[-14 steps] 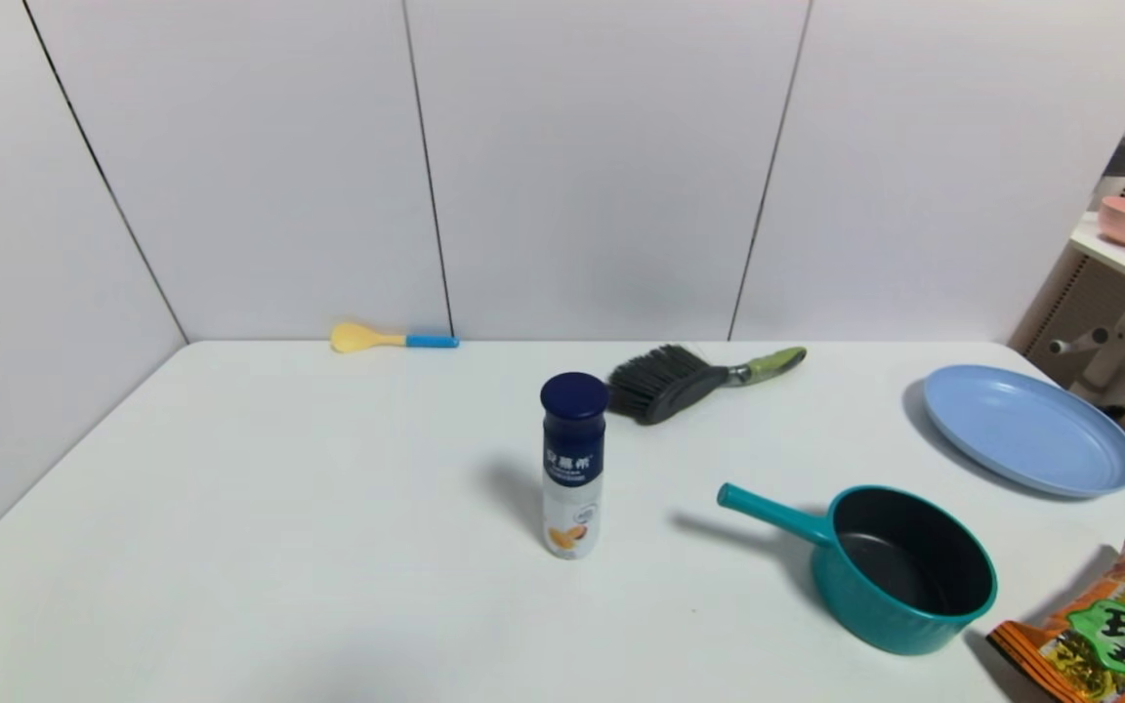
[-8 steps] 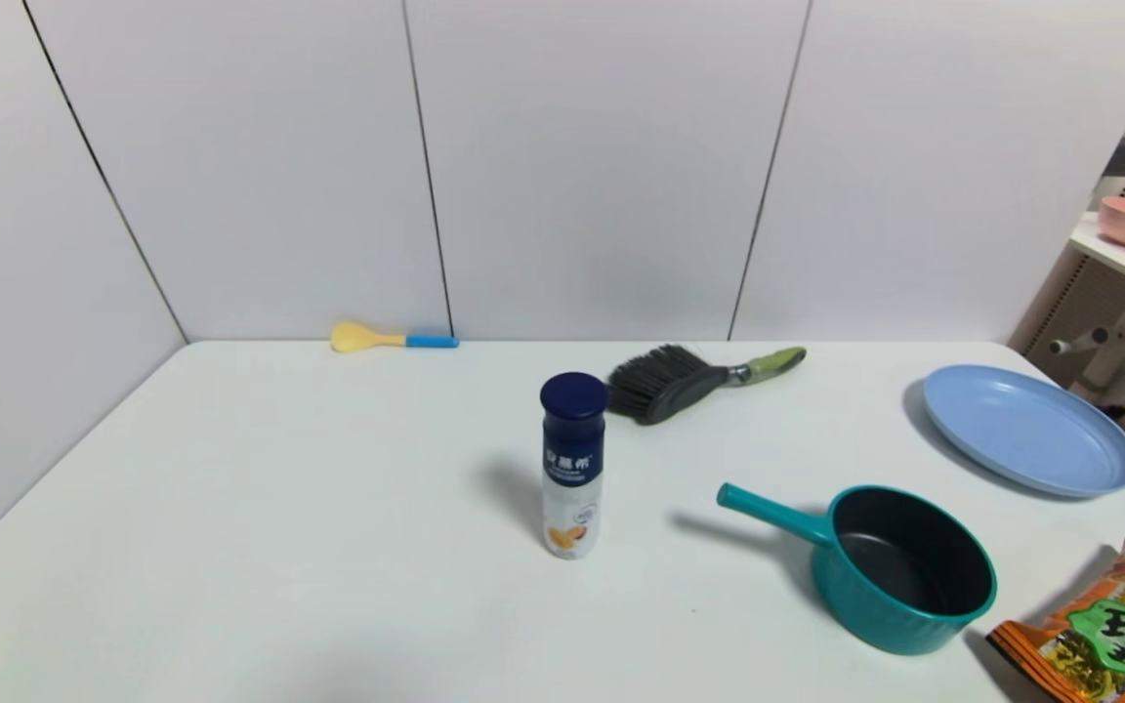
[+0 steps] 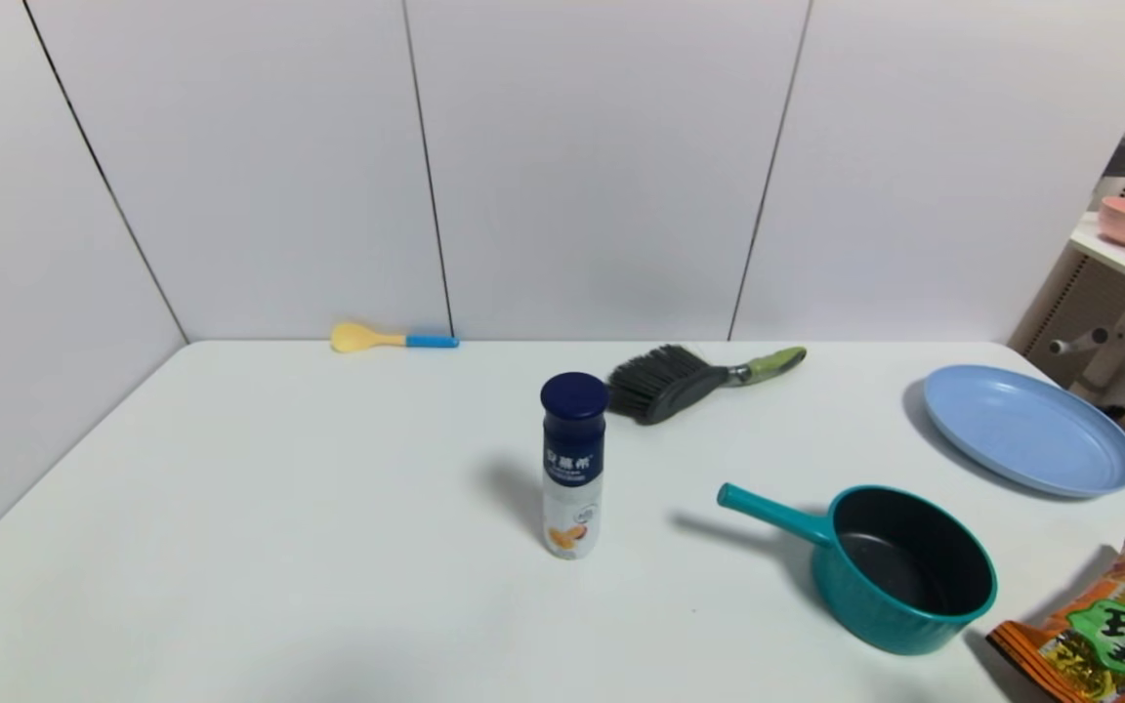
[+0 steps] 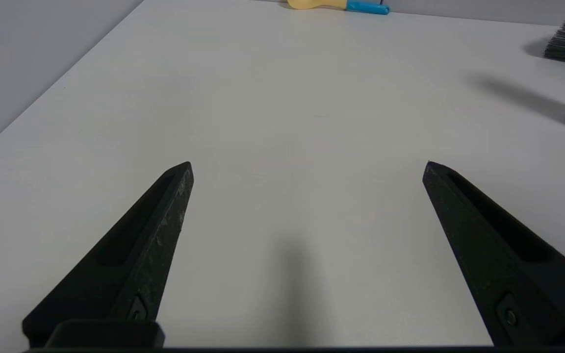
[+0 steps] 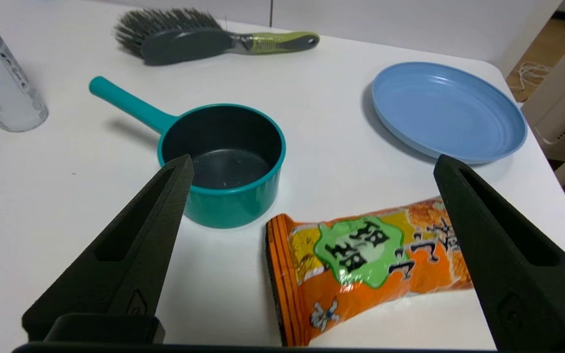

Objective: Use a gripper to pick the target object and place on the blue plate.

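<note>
Beside blue plate [image 3: 1029,430], teal saucepan [image 3: 899,569].

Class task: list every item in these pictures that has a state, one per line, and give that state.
Saucepan: upright on the table, empty.
Blue plate: flat on the table, empty.
Bottle: standing upright, cap on.
Brush: lying on the table.
Spoon: lying by the wall.
Snack bag: lying flat.
Left gripper: open, holding nothing.
Right gripper: open, holding nothing.
</note>
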Action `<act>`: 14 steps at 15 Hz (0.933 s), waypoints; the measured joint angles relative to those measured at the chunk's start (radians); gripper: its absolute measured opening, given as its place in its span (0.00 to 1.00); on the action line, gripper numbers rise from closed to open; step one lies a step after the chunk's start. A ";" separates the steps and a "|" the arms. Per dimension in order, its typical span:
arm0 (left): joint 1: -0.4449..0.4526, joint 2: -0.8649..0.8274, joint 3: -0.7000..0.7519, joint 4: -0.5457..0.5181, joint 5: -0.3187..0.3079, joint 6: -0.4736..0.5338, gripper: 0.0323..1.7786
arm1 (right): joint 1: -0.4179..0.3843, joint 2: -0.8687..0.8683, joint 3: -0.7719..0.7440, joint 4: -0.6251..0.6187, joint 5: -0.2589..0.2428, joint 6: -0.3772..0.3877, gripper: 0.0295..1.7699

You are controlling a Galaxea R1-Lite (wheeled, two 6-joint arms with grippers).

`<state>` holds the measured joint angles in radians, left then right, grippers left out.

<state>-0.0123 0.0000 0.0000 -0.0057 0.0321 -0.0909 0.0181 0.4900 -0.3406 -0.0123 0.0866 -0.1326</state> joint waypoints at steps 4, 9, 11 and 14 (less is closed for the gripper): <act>0.000 0.000 0.000 0.000 -0.001 0.000 0.95 | 0.011 0.336 -0.191 0.021 0.005 -0.054 0.96; 0.000 0.000 0.000 0.000 -0.001 0.000 0.95 | 0.016 0.735 -0.517 0.221 0.041 -0.164 0.96; 0.000 0.000 0.000 0.000 0.000 0.000 0.95 | 0.022 0.846 -0.626 0.387 0.095 -0.225 0.96; 0.000 0.000 0.000 0.000 0.000 0.000 0.95 | 0.056 0.944 -0.680 0.539 0.123 -0.277 0.96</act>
<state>-0.0119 0.0000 0.0000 -0.0053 0.0317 -0.0909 0.0736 1.4340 -1.0204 0.5266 0.2091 -0.4094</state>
